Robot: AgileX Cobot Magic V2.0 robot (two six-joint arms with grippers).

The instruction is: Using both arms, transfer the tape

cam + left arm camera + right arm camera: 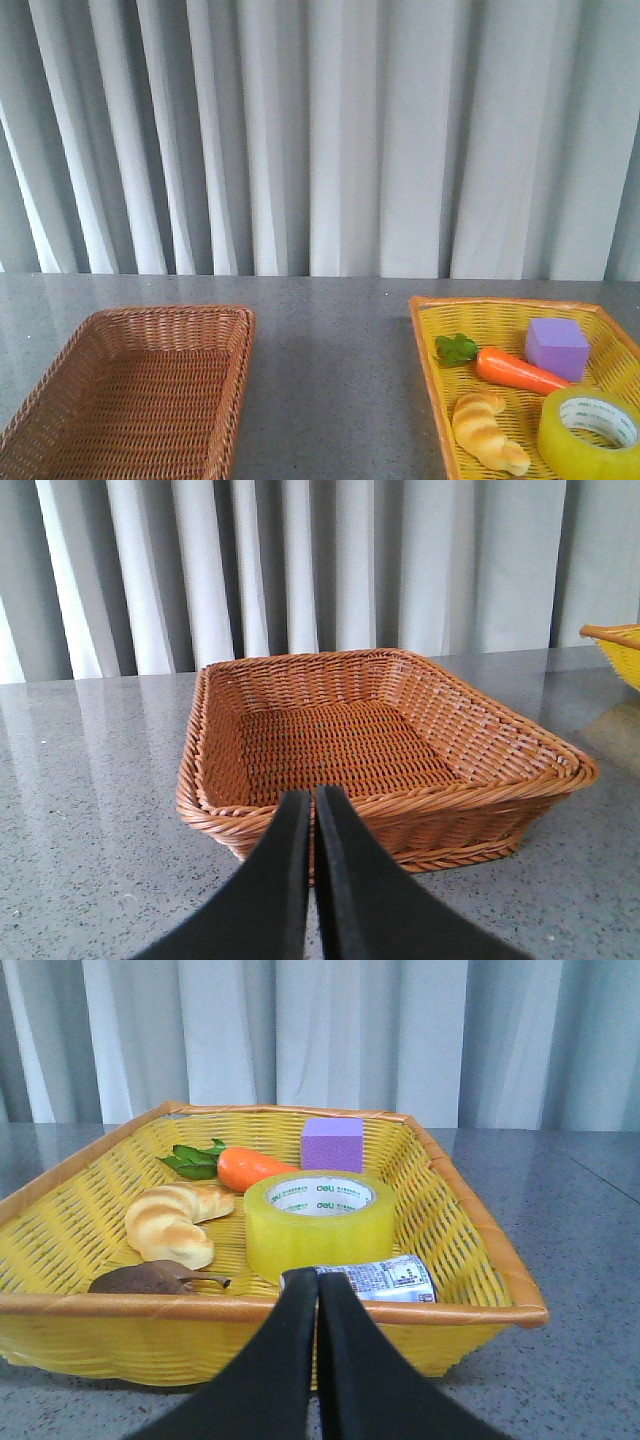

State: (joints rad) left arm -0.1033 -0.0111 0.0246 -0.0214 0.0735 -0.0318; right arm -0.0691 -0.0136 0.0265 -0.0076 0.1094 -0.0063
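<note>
Tape point(318, 1222) in yellow basket point(470, 1228); both grippers closed, apart.

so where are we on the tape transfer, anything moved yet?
Nothing done yet. The tape sits in the yellow basket with the croissant, carrot and purple block. In hand: nothing; the left end effector and right end effector are shut on nothing. Left: pick the tape, hand it across, presumably into the brown basket, which holds nothing.
</note>
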